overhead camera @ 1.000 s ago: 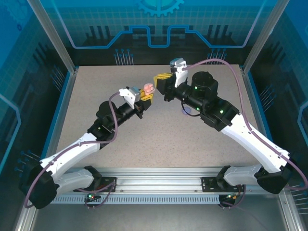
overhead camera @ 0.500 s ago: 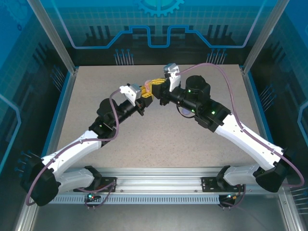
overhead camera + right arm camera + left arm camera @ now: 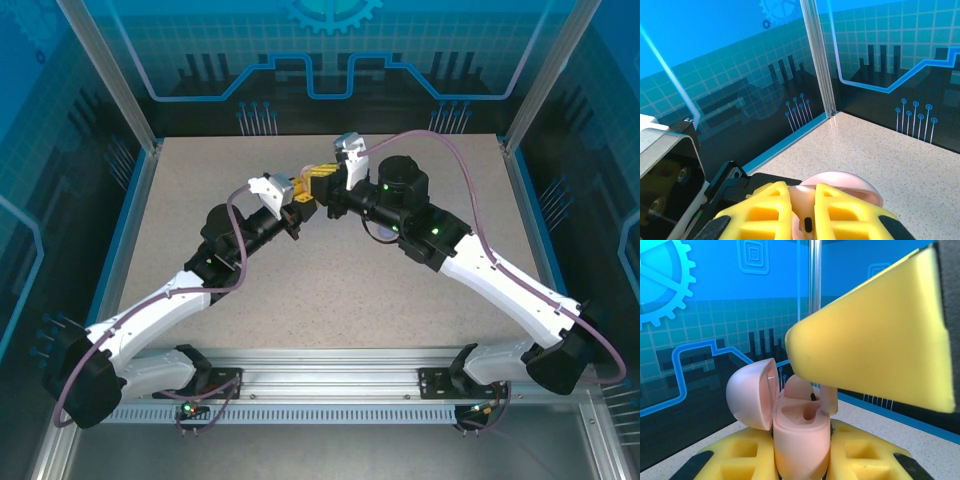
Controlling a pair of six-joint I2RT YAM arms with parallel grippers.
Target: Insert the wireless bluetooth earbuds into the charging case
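My left gripper (image 3: 802, 452) is shut on a pale pink charging case (image 3: 800, 440), held upright with its lid (image 3: 752, 392) swung open to the left. One socket (image 3: 807, 412) in the case shows empty. My right gripper (image 3: 807, 220) is shut on a pale pink earbud (image 3: 807, 200), directly over the case. In the left wrist view the earbud's stem (image 3: 829, 400) hangs from the right gripper's yellow finger (image 3: 875, 340) and reaches the case's top at its right side. From above, both grippers meet at mid-table, left (image 3: 298, 205) and right (image 3: 320, 183).
A pale purple object (image 3: 384, 232) lies on the table, partly hidden under the right arm. Blue enclosure walls and a metal corner post (image 3: 817, 60) stand behind. The speckled tabletop (image 3: 330, 290) stretches out in front of the arms.
My right gripper has moved left and slightly down, bringing the earbud from beside the case to right over it. The left gripper has stayed nearly still with the case.
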